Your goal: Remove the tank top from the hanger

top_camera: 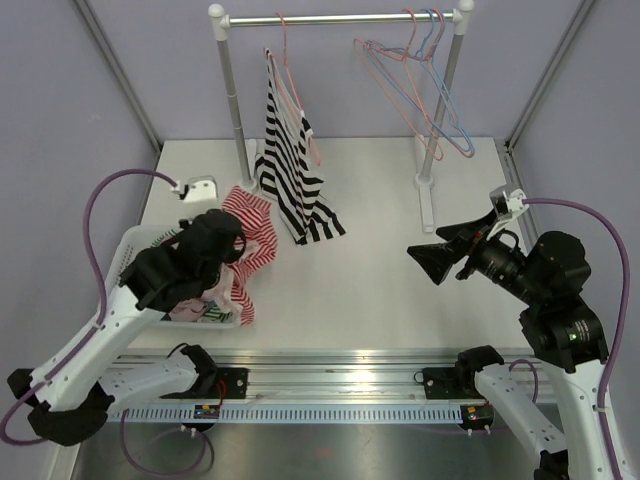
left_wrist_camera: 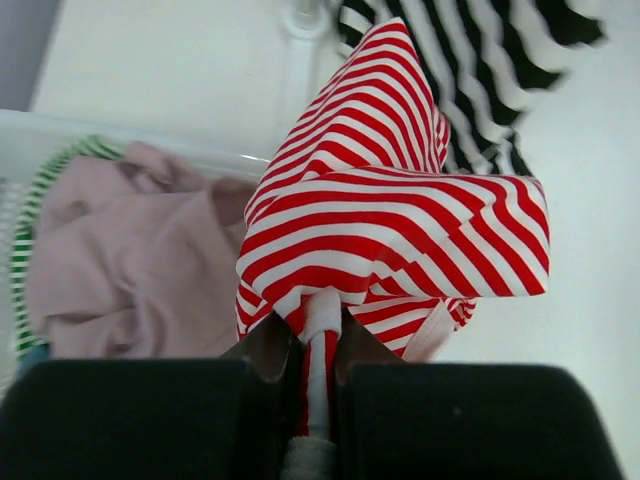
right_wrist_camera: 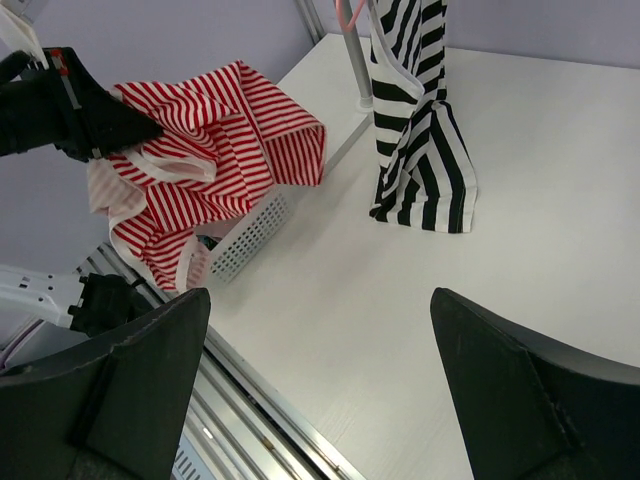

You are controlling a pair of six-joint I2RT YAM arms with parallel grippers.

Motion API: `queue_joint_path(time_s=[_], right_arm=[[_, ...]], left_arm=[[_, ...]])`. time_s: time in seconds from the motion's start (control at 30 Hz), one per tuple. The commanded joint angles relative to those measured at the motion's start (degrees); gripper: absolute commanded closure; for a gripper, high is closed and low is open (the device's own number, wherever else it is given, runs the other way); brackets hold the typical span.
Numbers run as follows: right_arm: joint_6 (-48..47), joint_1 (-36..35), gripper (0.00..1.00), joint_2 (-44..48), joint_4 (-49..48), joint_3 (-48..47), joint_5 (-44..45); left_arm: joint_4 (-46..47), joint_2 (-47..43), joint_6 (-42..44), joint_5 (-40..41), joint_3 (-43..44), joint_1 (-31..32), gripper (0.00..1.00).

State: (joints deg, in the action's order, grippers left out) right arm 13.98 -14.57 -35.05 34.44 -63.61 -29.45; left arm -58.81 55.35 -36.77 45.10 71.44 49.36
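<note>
Tank top (top_camera: 258,225) in red and white stripes, off any hanger, bunched and dangling at the left of the table (top_camera: 380,220). Pinched by a fold of its white-edged hem between the closed jaws of the left gripper (left_wrist_camera: 310,345), with nothing else supporting it. Hangs over the far right corner of the white basket (right_wrist_camera: 250,235), partly above the rim and partly outside it, lowest folds draping down the basket's wall. Holds a pale pink garment (left_wrist_camera: 130,250) inside, plus something green-striped at the edge. Just beyond, a black-and-white striped top (top_camera: 290,170) on a pink hanger (top_camera: 288,75), hooked on the rail (top_camera: 340,18) at the far side, its bottom hem crumpled on the table. Further right on the same rail, a cluster of bare hangers (top_camera: 420,70). Well apart on the right, the right gripper (top_camera: 428,252), jaws spread wide and holding nothing, pointing left over bare table. Looks finished as far as the red top goes: free of its hanger, only needing to be let go into the basket. Looks unfinished if the black-and-white one counts too, not yet off its hanger.
</note>
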Motion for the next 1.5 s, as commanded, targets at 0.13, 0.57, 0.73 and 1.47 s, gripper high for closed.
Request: queue_joint_path(time_s=[0.13,0.57,0.73,1.47], right_arm=[[1.58,0.24,0.00,-1.25,-4.99,-0.90,-2.27],[3.16,0.24,0.00,-1.51,-8.94,0.51,-5.09],[4.65,0.24,0.00,-1.69,-11.23,2.35,-6.23],[16.58,0.24,0.00,-9.24,-28.33,1.64,-9.74]], left_arm=[[5.54,-1.83,11.81,-15.28,0.72,-27.79,1.00],[9.94,11.96,2.34,-28.57,-10.43,-66.84,1.00],[11.34,19.34,-1.02,-40.96,-16.15,-76.06,1.00],[10.82,2.84,4.52,-49.14,-12.12,-80.13,0.01]])
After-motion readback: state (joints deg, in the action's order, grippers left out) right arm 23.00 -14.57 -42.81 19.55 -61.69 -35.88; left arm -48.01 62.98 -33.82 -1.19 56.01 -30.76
